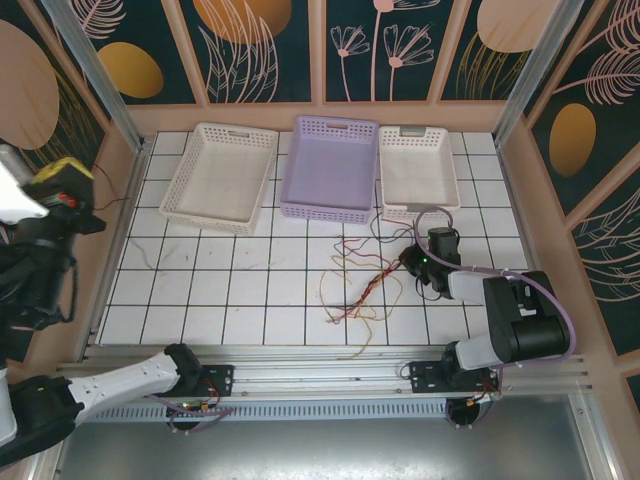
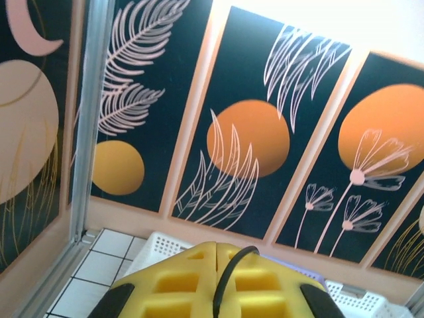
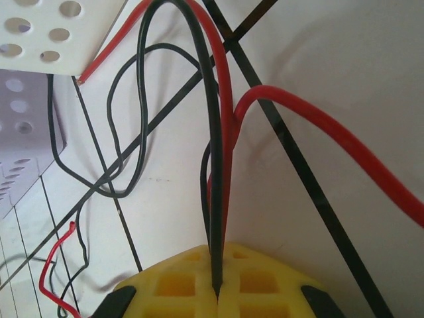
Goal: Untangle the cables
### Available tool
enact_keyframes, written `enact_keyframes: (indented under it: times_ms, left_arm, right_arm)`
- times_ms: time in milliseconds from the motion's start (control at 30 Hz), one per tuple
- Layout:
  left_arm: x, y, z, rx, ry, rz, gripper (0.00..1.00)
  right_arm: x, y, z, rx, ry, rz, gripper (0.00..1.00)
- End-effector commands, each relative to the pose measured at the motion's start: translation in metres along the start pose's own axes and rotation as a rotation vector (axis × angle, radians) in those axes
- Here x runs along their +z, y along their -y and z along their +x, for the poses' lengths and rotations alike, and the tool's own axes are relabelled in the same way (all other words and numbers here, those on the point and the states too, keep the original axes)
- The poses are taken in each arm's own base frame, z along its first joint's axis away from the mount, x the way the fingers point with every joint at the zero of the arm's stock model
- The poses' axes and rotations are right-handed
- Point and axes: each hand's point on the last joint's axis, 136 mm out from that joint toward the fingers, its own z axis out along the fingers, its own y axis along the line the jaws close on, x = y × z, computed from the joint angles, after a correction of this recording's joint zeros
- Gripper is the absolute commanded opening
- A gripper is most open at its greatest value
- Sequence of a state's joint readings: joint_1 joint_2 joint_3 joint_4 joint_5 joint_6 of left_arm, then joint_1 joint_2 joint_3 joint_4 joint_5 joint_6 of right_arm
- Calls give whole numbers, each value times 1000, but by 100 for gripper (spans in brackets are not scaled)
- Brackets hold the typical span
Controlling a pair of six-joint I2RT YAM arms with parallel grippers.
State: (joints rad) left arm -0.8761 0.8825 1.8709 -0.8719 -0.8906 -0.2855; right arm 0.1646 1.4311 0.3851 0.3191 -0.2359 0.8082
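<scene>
The cables [image 1: 360, 285] lie as a loose tangle of red, yellow and black wires on the white tiles, right of centre. My right gripper [image 1: 410, 262] sits low at the tangle's right end. In the right wrist view its yellow fingers [image 3: 179, 285] are shut [image 3: 217, 255] on a black cable [image 3: 209, 132] and a red cable [image 3: 318, 119] running side by side into the seam. My left gripper [image 1: 72, 172] is raised at the far left edge. Its jaws [image 2: 215, 246] are pressed together with a black cable [image 2: 228, 271] coming out of the seam.
Three baskets line the back of the table: a white one [image 1: 222, 175] at left, a lavender one [image 1: 332, 167] in the middle, a smaller white one [image 1: 418, 170] at right. Metal frame posts [image 1: 100, 90] and patterned walls enclose the table.
</scene>
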Motion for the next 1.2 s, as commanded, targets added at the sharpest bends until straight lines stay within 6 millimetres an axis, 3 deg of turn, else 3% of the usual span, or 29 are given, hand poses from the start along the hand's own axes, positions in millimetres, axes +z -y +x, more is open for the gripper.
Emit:
enact_keyframes:
  times_ms: [0,100,200,533,1167]
  left_arm:
    - [18,24,15,0,-15,27,0]
    - [29,43,22,22,-36,56,0]
    - [35,54,15,28,-21,73,0]
    - [44,69,-10,68,32,61,0]
    - [74,113,-19,157,82,79,0]
  right_arm:
    - [-2,17,2,-32,16,60,0]
    - [-3,9,4,-51,14,22,0]
    - [-2,2,7,-75,2,-6,0]
    - [1,-7,14,-106,-29,-46,0]
    - [5,-7,20,-129,-50,-61,0]
